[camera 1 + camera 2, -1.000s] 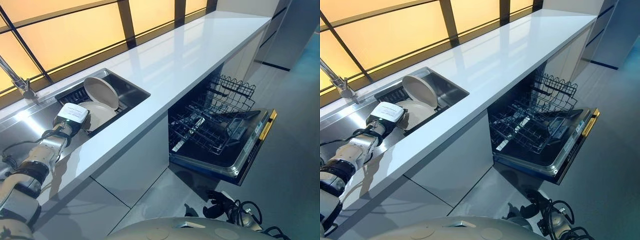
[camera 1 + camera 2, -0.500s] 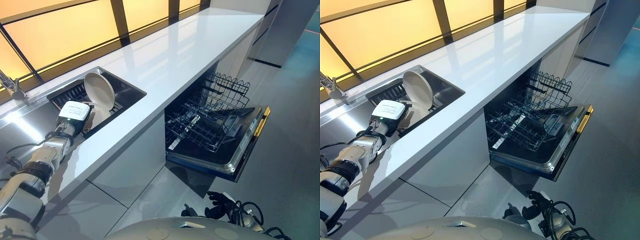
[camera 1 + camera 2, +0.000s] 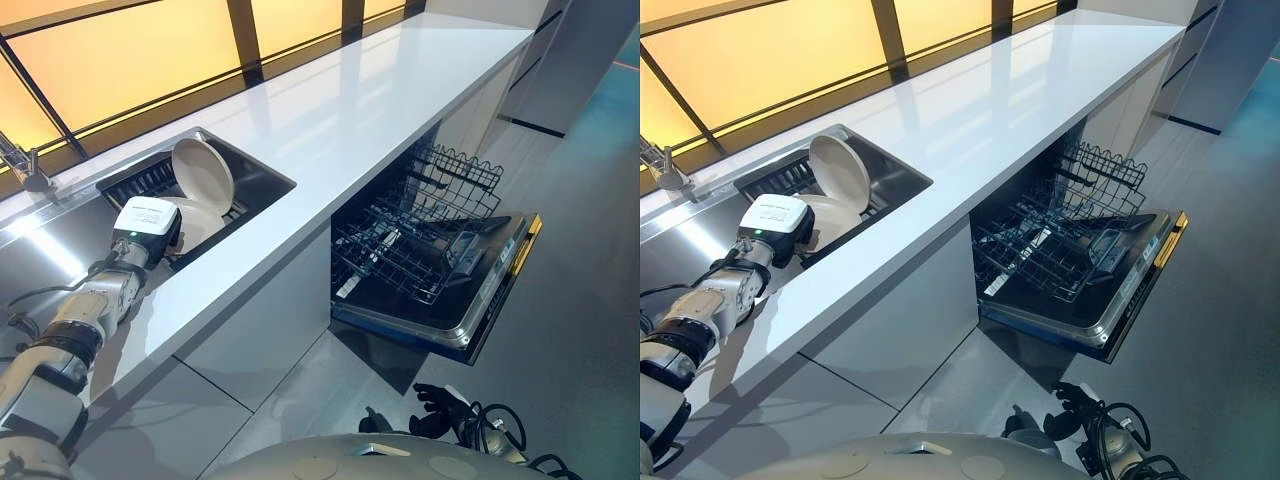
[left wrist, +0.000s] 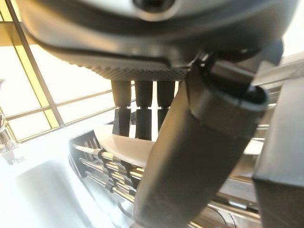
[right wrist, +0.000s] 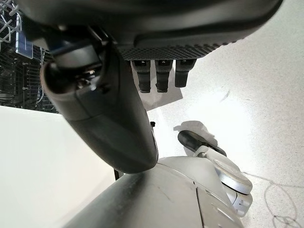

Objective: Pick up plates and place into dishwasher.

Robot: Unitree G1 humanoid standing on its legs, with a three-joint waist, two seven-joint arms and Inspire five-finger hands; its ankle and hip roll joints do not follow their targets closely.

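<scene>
Two beige plates stand in a dark rack inside the sink (image 3: 262, 176). One plate (image 3: 203, 174) stands upright and the other plate (image 3: 197, 222) leans low in front of it. My left hand (image 3: 146, 222) is at the low plate's near edge. In the left wrist view its fingers (image 4: 137, 109) reach straight down onto the plate's rim (image 4: 124, 146), with the thumb (image 4: 190, 161) in front; the hand is nearly closed. My right hand (image 3: 438, 403) hangs low by the floor, open and holding nothing. The dishwasher (image 3: 425, 262) stands open to the right.
The dishwasher door (image 3: 488, 302) lies folded down over the floor, with the lower wire rack (image 3: 395, 258) pulled out and an upper rack (image 3: 452, 182) behind it. A long white counter (image 3: 350, 100) runs between sink and dishwasher. A faucet (image 3: 26, 170) stands at the sink's far left.
The whole view has shifted a little, so the camera moved. My left hand stays at the low plate's near edge; the plates have not moved in the rack.
</scene>
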